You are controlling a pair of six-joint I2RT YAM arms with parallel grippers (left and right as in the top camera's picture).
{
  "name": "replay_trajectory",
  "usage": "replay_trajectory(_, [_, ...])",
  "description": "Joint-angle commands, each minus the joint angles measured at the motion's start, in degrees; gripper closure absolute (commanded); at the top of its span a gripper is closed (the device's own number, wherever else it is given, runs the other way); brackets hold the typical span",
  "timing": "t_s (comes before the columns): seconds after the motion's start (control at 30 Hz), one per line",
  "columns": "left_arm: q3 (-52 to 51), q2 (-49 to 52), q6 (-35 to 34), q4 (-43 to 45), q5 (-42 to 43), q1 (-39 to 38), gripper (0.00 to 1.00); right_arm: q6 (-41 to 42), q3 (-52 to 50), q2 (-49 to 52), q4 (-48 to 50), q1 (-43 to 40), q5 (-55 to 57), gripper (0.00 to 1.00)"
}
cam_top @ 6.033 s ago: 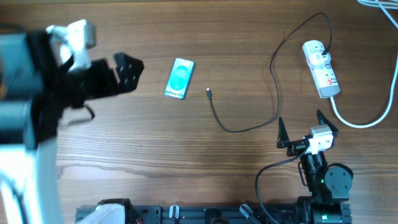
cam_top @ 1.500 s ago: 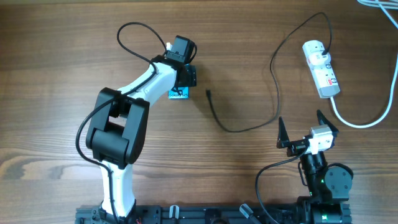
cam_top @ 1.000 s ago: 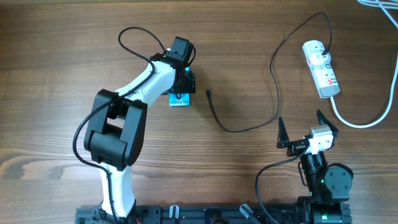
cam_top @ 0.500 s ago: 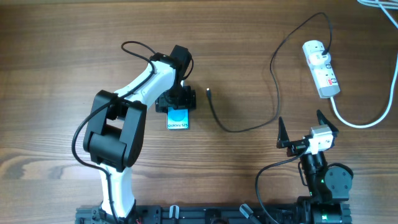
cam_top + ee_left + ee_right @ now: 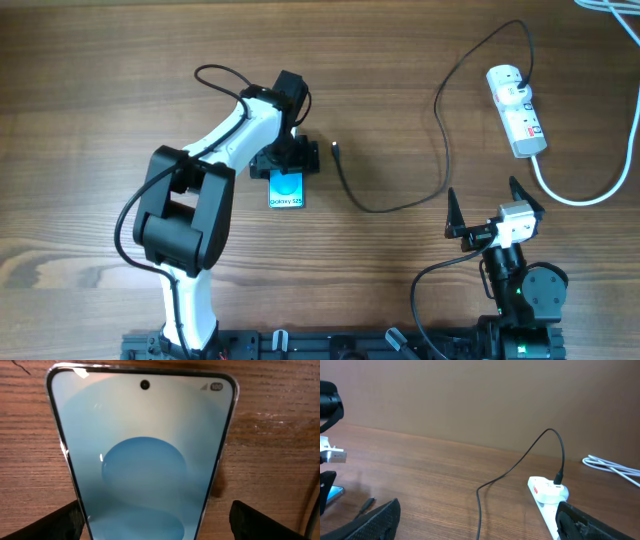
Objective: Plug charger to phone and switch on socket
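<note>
A brown wood-grain table (image 5: 100, 60) fills the overhead view. The white-and-black left arm (image 5: 190, 200) reaches from the near edge toward the middle. The left gripper (image 5: 287, 160) hangs over the far end of the small rectangular phone with a cyan screen (image 5: 287, 192). The phone lies flat on the wood, left of centre, its white band toward the near side. In the left wrist view the black fingers (image 5: 50, 522) stand apart on either side of the phone. The right-hand finger is clear of the phone's edge (so the phone is straddled, not clamped).

The black right arm (image 5: 520, 285) sits folded at the near right, the right gripper (image 5: 485, 200) spread wide and holding nothing. The white oblong power strip with red marks (image 5: 516, 110) lies at the far right. Its thick white cord (image 5: 590, 195) curves off to the right. The thin black charger cable (image 5: 440, 120) loops from the strip across the table. Its small metal plug tip (image 5: 335, 150) rests just right of the phone, not touching it
</note>
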Motion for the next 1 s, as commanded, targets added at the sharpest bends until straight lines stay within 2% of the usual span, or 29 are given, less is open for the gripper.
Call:
replay_trajectory(0.0, [-2.19, 3.13, 0.07, 0.07, 1.51, 0.11, 0.08, 0.44, -0.07, -0.39, 0.20, -0.24, 0.98, 0.00])
replay_trajectory(0.17, [-2.19, 3.13, 0.00, -0.09, 1.36, 0.11, 0.08, 0.46, -0.07, -0.39, 0.20, -0.24, 0.98, 0.00])
replay_trajectory(0.33, [-2.19, 3.13, -2.97, -0.07, 0.24, 0.11, 0.09, 0.42, -0.07, -0.39, 0.20, -0.24, 0.98, 0.01])
replay_trajectory(0.5, [-2.19, 3.13, -5.75, 1.77, -6.12, 0.11, 0.09, 0.46, -0.07, -0.39, 0.20, -0.24, 0.98, 0.00])
replay_trajectory(0.67, [-2.25, 3.13, -5.95, 1.68, -6.14, 0.09, 0.18, 0.44, -0.07, -0.39, 0.20, -0.24, 0.98, 0.00])
replay_trajectory(0.97, [-2.23, 3.13, -5.25, 2.95, -1.66, 0.11, 0.21, 0.48, -0.07, -0.39, 1.70, -0.24, 1.57, 0.00])
